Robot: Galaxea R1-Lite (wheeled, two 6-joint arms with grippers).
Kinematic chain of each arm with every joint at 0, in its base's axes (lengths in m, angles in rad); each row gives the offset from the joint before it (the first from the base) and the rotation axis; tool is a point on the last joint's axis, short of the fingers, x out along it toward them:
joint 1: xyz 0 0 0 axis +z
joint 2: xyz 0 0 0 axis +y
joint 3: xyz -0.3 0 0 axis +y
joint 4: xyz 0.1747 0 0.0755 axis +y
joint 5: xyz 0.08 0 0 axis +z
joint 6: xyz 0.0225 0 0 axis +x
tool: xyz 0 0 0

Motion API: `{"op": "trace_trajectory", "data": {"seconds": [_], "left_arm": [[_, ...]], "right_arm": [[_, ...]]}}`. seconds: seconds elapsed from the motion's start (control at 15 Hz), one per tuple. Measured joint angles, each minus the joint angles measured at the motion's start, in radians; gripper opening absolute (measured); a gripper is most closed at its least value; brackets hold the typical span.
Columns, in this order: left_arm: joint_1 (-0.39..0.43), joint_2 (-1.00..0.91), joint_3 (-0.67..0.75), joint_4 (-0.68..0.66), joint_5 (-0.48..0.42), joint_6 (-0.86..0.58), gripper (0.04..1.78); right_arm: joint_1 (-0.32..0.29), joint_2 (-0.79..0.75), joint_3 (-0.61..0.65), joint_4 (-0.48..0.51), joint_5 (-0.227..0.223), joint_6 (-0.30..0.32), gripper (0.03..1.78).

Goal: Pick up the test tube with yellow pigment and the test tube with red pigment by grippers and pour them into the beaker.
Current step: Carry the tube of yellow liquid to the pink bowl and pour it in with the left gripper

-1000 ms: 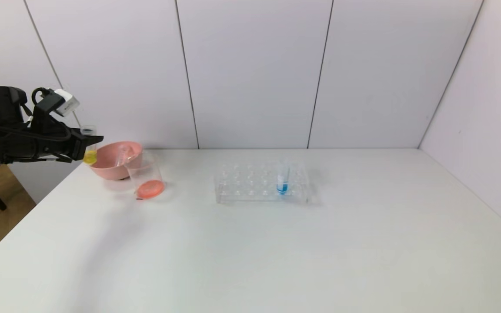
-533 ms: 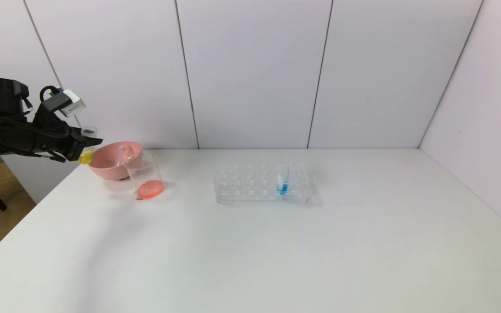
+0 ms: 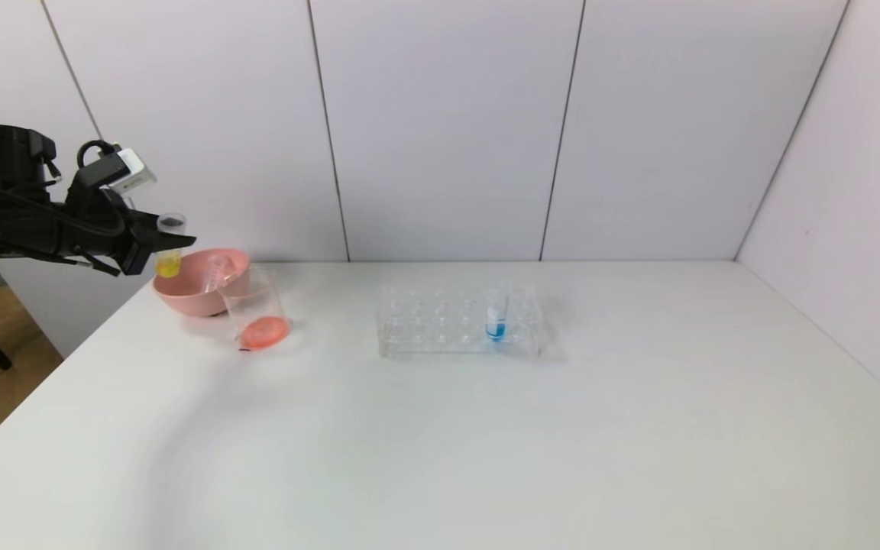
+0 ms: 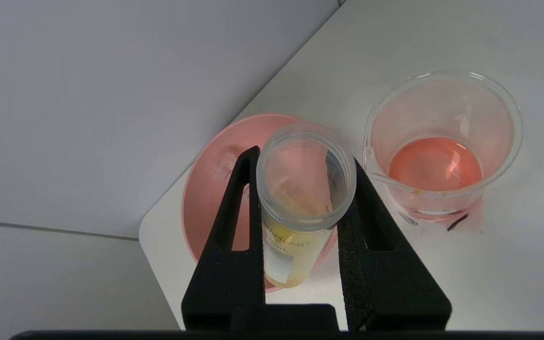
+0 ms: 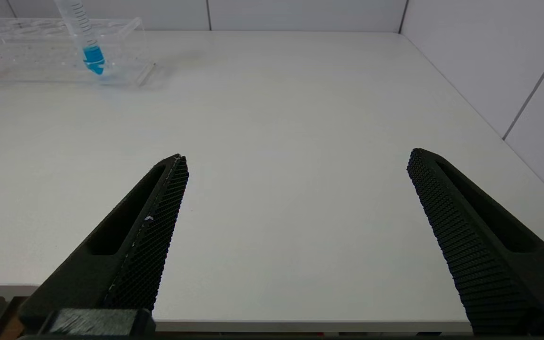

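The test tube with yellow pigment is clamped upright by the left gripper, held above the pink bowl's left rim at far left. Just right, the beaker w/ red liquid is seen. Mid-table, a blue tube is racked. Right gripper is held wide apart, w/ nothing in it, near edge.

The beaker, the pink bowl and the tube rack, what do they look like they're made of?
The beaker: clear and glossy, glass or hard plastic; the orange-red liquid shows through its wall.
The pink bowl: opaque, smooth with a soft sheen, probably plastic.
The tube rack: see-through, colourless, likely acrylic; the table shows through it, and so does the blue liquid in the tube it holds.
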Motion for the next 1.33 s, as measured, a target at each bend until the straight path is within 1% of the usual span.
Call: {"op": "trace_trajectory", "data": {"seconds": [0.13, 0.27, 0.33, 0.4, 0.67, 1.0, 1.33], "left_arm": [[0.0, 0.008, -0.049, 0.095, -0.015, 0.054, 0.45], [0.0, 0.017, -0.11, 0.227, -0.018, 0.126, 0.45], [-0.003, 0.023, -0.13, 0.275, -0.018, 0.15, 0.45], [-0.007, 0.026, -0.14, 0.294, -0.018, 0.155, 0.45], [-0.017, 0.026, -0.138, 0.315, -0.013, 0.172, 0.45], [-0.017, 0.02, -0.134, 0.327, -0.007, 0.237, 0.45], [-0.017, 0.026, -0.154, 0.327, -0.016, 0.24, 0.45]], "right_arm": [[0.0, 0.0, 0.0, 0.0, 0.0, 0.0, 1.7], [0.0, 0.0, 0.0, 0.0, 0.0, 0.0, 1.7], [0.0, 0.0, 0.0, 0.0, 0.0, 0.0, 1.7], [0.0, 0.0, 0.0, 0.0, 0.0, 0.0, 1.7], [0.0, 0.0, 0.0, 0.0, 0.0, 0.0, 1.7], [0.0, 0.0, 0.0, 0.0, 0.0, 0.0, 1.7], [0.0, 0.0, 0.0, 0.0, 0.0, 0.0, 1.7]]}}
